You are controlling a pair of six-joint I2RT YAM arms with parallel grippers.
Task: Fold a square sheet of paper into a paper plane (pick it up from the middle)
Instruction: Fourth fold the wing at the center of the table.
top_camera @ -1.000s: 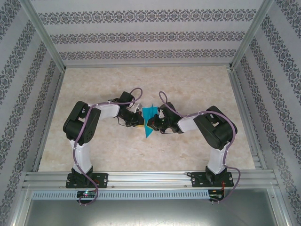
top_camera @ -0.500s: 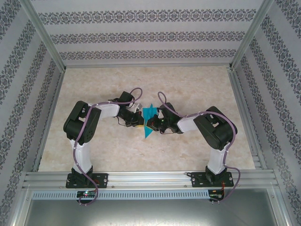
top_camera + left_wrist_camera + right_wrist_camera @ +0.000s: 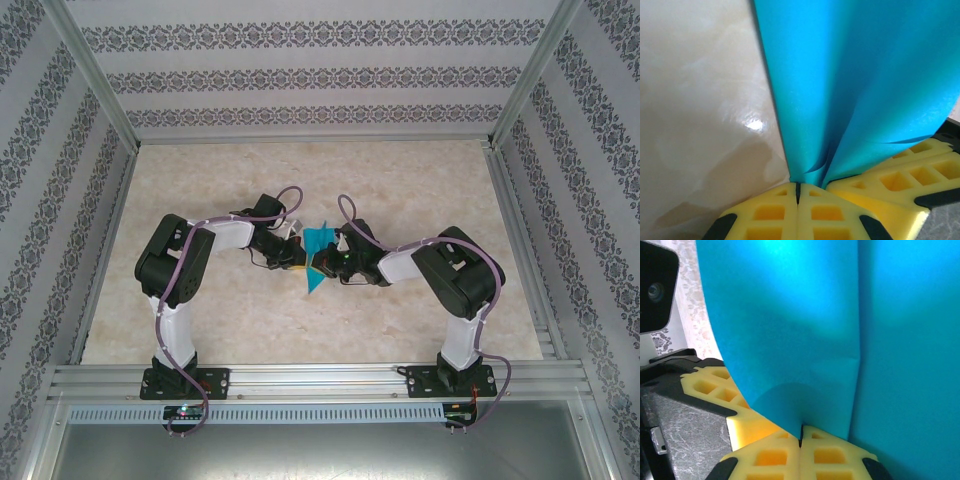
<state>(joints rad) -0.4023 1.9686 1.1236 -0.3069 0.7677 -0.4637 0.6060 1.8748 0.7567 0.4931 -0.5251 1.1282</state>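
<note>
**Q:** Where is the paper?

**A:** Paper [image 3: 320,241], teal: over the middle of the table [image 3: 420,180], pinched by both my claws and, as far as I can judge, held clear of the surface. One sharp tip points toward the table's near edge.

**Q:** And the claws?

**A:** Left claw [image 3: 797,191]: the yellow pads [image 3: 770,212] are pressed together with no gap, gripping the bottom of the paper, whose layers fan upward from them in a V. Right claw [image 3: 800,436]: closed on the paper in the same way, just left of a straight crease [image 3: 858,365]. The two meet over the table's middle, the left claw toward its left side and the right claw toward its right, just beside each other. Each wrist view catches the other claw's pads at its edge.

**Q:** What is done?

**A:** The pickup is done. At least one fold is made, since the crease runs straight up the sheet. From above, the outline is narrower than a square and has a point at each end.

**Q:** What is left?

**A:** I cannot tell whether the wings are folded, because both wrist views show little beyond smooth teal. I judge the work past its middle. The shape does not clearly read as a finished dart, and I have not yet released it or set it down.
</note>
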